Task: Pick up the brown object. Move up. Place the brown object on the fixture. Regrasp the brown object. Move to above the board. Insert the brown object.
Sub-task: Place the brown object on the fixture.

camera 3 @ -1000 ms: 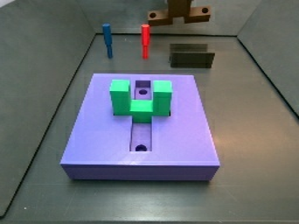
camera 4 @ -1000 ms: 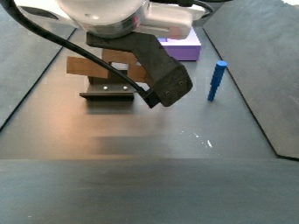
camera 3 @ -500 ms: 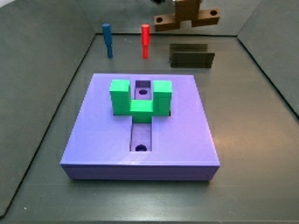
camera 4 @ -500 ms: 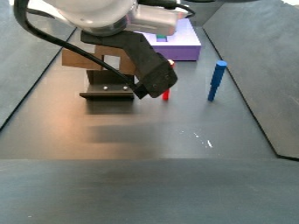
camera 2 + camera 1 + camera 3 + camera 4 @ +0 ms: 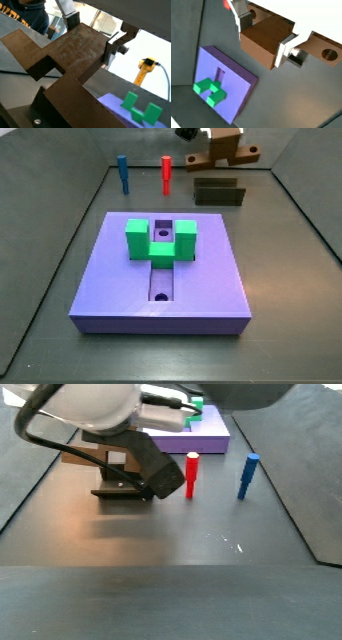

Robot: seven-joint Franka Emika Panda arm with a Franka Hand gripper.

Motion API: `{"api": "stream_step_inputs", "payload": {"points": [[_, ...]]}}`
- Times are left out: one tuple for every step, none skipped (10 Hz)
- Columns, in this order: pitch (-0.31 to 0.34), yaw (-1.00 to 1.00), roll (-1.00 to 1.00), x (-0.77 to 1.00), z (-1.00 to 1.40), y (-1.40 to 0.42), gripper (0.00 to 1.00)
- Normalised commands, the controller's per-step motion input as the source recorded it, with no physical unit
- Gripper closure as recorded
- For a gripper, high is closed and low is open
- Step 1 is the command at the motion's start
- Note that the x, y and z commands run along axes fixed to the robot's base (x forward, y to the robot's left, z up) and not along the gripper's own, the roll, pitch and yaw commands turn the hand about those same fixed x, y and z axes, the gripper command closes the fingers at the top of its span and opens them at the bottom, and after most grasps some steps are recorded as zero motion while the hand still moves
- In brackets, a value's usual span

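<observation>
My gripper (image 5: 266, 35) is shut on the brown object (image 5: 264, 41), a reddish-brown bar with notched sides and a round hole (image 5: 329, 53) near one end. Both wrist views show the silver fingers (image 5: 69, 21) clamping its middle (image 5: 70, 55). In a side view the brown object (image 5: 222, 146) hangs at the frame's top, above the dark fixture (image 5: 221, 193); the gripper itself is cut off there. In a side view the arm hides most of the object (image 5: 91, 456) over the fixture (image 5: 120, 490). The purple board (image 5: 201, 288) bears a green U-shaped block (image 5: 162, 238).
A blue peg (image 5: 122, 173) and a red peg (image 5: 167, 173) stand upright between the board and the back wall, left of the fixture. They also show in a side view as the red peg (image 5: 191, 476) and the blue peg (image 5: 247, 476). Dark walls ring the floor.
The gripper has travelled with the brown object, which moved a little right above the fixture. The arm's swing has uncovered the red peg in a side view.
</observation>
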Motion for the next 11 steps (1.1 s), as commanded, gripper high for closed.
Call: {"api": "stream_step_inputs", "payload": {"points": [[0.254, -0.37, 0.65, 0.31, -0.37, -0.23, 1.0], [0.314, -0.36, 0.67, 0.33, -0.31, -0.24, 1.0], [0.231, -0.3, 0.6, 0.33, -0.31, -0.31, 1.0], [0.211, -0.25, 0.56, 0.19, -0.36, -0.29, 1.0], [0.0, 0.0, 0.39, -0.02, -0.41, -0.25, 1.0], [-0.103, 0.08, 0.17, -0.13, -0.37, -0.18, 1.0], [-0.046, 0.13, 0.06, -0.06, -0.27, -0.15, 1.0], [-0.02, 0.33, 0.0, -0.01, -0.17, -0.13, 1.0], [-0.011, 0.31, 0.0, 0.0, -0.19, -0.06, 1.0], [0.0, 0.15, 0.27, -0.05, -0.17, 0.0, 1.0], [0.0, 0.15, 0.3, -0.05, -0.26, 0.0, 1.0]]}}
